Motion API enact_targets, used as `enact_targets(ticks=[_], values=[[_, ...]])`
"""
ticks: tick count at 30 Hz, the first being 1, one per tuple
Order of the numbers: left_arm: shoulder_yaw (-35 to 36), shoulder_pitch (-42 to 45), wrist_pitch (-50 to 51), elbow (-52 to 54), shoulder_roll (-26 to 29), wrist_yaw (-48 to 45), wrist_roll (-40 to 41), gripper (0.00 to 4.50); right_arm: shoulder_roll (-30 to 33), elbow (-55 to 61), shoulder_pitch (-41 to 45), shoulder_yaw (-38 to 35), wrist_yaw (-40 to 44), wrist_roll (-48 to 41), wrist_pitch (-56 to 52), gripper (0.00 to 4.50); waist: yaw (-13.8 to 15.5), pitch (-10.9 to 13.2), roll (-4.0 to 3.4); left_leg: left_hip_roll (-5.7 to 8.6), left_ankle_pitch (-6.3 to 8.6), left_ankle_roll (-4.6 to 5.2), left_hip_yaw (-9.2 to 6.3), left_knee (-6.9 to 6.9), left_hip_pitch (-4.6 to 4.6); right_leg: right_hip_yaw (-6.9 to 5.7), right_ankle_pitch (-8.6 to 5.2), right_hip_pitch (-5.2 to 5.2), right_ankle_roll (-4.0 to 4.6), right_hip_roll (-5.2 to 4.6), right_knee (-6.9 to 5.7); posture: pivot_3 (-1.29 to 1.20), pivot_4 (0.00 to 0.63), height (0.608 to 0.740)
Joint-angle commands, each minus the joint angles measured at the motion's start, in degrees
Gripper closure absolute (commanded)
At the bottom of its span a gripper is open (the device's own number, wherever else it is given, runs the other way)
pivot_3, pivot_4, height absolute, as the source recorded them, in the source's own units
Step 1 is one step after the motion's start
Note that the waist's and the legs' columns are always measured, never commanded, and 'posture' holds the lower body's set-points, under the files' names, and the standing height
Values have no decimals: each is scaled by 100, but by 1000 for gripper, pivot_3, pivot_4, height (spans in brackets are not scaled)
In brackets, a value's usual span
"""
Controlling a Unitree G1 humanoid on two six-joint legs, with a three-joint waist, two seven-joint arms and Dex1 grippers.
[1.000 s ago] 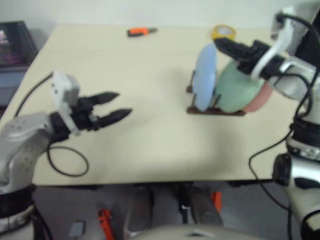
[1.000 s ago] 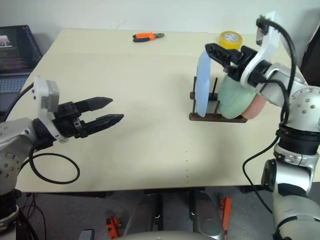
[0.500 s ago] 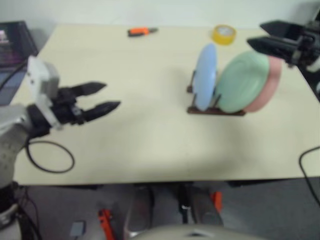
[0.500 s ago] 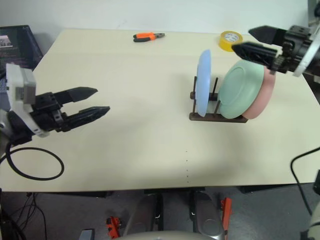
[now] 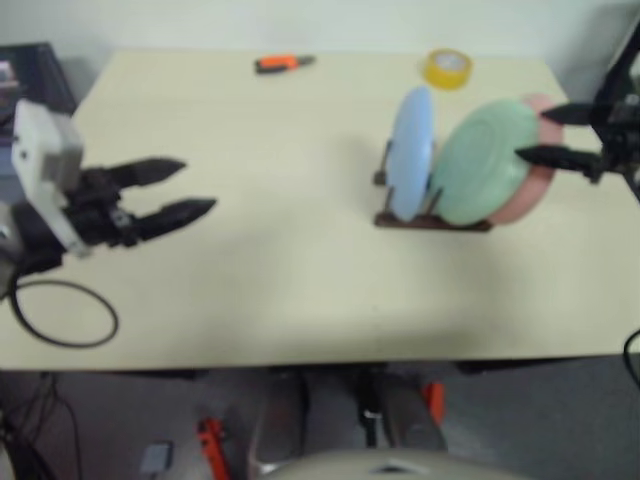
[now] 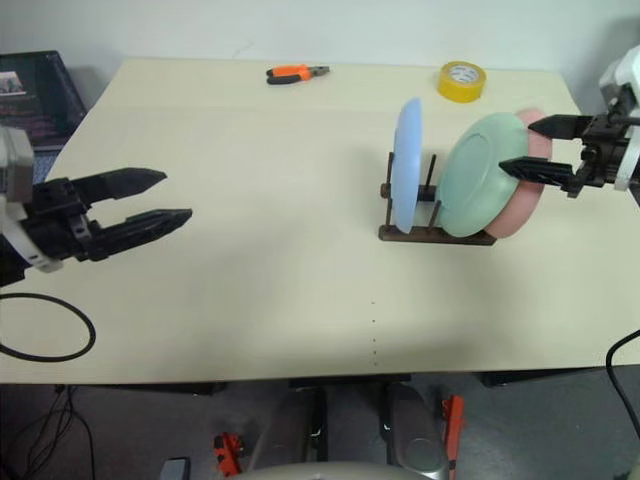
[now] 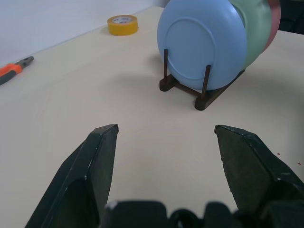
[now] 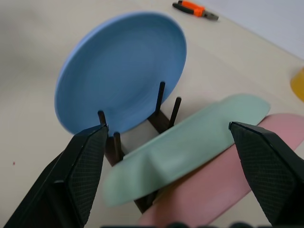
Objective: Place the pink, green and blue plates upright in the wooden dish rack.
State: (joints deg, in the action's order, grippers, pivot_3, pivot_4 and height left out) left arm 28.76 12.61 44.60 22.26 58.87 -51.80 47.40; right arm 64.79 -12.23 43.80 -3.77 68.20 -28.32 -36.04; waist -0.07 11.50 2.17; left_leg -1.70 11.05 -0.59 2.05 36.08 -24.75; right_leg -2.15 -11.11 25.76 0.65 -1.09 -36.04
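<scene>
All three plates sit in the wooden dish rack (image 6: 432,232) toward the right of the worktop (image 6: 280,260): the blue plate (image 6: 406,163) stands upright, the green plate (image 6: 482,174) leans back on the pink plate (image 6: 527,200), which is mostly hidden behind it. The right gripper (image 6: 535,146) hangs beside them with fingers apart, seemingly clear of the rims. The left gripper (image 6: 155,198), partly cut off, is also spread and empty.

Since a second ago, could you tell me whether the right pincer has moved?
Yes. The right pincer has swung away from above the blue plate to the far side of the pink plate, open.
</scene>
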Motion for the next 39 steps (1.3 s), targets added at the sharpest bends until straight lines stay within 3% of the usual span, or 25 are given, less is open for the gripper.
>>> enact_targets(ticks=[1, 10, 19, 22, 31, 33, 39], values=[[20, -3, -20, 178, -13, -34, 115, 922, 440, 647, -342, -706, 229, -276, -260, 55, 39, 0, 0, 1, 1, -1, -1, 0, -1, -3, -1, 0, -1, 0, 0, 0, 150, 740], [-1222, 882, -189, -153, -279, -428, 10, 922, 402, 2168, -1775, -2001, -338, -815, -1260, 55, 67, -2, -3, -2, 2, -4, -3, 27, 13, -6, -8, -25, 11, -4, -6, 0, 150, 740], [-1811, 1384, -273, -399, -569, -568, -252, 922, 337, 3073, -2440, -1738, -910, -930, -1800, 55, 17, -2, -3, 1, 2, -3, -6, 40, 29, 2, -1, -44, 0, -3, -7, 0, 150, 740], [-1810, 1347, -248, -383, -581, -597, -271, 922, 376, 3132, -2641, -1702, -1002, -857, -1852, 665, 18, -2, -3, 2, 2, -3, -6, 40, 27, 2, 0, -44, -2, -2, -8, 0, 150, 740], [-1849, 1338, -211, -353, -651, -587, -330, 922, 213, 3252, -2552, -1114, -1445, -775, -1939, 3941, 7, -3, -2, -1, 2, -2, -9, 61, 28, 0, 0, -49, -1, -2, -14, 0, 150, 740], [-1858, 1341, -209, -346, -669, -568, -343, 922, 101, 3234, -2425, -873, -1657, -685, -1984, 4481, 7, -3, -1, -1, 2, -2, -11, 66, 27, 1, 0, -50, -1, -2, -17, 0, 150, 740], [-1825, 1260, -178, -238, -677, -515, -315, 922, -214, 3106, -2076, -362, -2187, -420, -2204, 4481, 9, -3, -1, 4, 2, -2, -11, 78, 23, 1, 1, -51, -2, -2, -25, 0, 150, 740]])
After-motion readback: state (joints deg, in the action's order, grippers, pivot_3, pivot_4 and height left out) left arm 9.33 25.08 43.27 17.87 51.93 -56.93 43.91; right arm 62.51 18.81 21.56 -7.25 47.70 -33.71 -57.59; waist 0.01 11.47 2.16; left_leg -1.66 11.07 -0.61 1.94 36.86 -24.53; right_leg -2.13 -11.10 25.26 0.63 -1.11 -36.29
